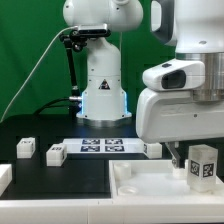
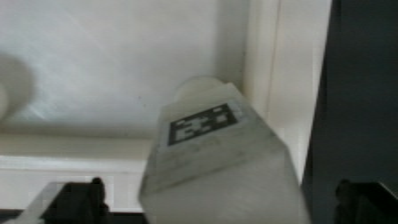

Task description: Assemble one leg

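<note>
Black table (image 1: 70, 185): jaws wide, straddling leg (image 1: 203, 165) w/ gaps both sides, by large white piece (image 1: 150, 192).

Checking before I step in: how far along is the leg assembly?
Done: one leg is upright at the large white square piece, away from the loose legs. In hand: the gripper straddles it; it isn't gripping yet. Left: seating it in a corner socket isn't confirmed.

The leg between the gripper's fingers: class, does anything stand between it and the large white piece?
Nothing visible does. The leg sits between the gripper's fingers, right over the large white piece. It touches that piece.
</note>
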`<state>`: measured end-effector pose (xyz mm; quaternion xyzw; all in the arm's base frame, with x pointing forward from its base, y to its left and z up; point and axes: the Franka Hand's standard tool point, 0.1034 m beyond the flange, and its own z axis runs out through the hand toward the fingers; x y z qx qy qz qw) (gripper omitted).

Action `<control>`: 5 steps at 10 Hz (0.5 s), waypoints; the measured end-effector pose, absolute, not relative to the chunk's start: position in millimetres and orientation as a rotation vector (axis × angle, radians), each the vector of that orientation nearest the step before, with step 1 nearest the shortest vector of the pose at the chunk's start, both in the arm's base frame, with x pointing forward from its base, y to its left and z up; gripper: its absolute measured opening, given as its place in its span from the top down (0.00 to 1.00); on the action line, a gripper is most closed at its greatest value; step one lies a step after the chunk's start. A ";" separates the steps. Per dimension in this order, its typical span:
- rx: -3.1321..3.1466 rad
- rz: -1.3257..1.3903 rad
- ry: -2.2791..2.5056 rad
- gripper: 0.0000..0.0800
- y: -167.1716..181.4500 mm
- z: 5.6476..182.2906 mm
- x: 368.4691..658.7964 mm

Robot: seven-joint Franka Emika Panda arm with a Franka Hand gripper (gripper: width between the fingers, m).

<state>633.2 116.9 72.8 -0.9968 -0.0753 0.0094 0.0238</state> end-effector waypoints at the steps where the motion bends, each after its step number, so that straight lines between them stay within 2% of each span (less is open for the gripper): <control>1: -3.078 0.031 -0.345 0.19 114.6 72.9 633.4; 3: -3.076 0.028 -0.360 0.20 114.6 72.9 633.7; 4: -3.076 0.028 -0.360 0.41 114.5 72.9 633.7; 5: -3.076 0.028 -0.356 0.41 114.6 72.9 633.7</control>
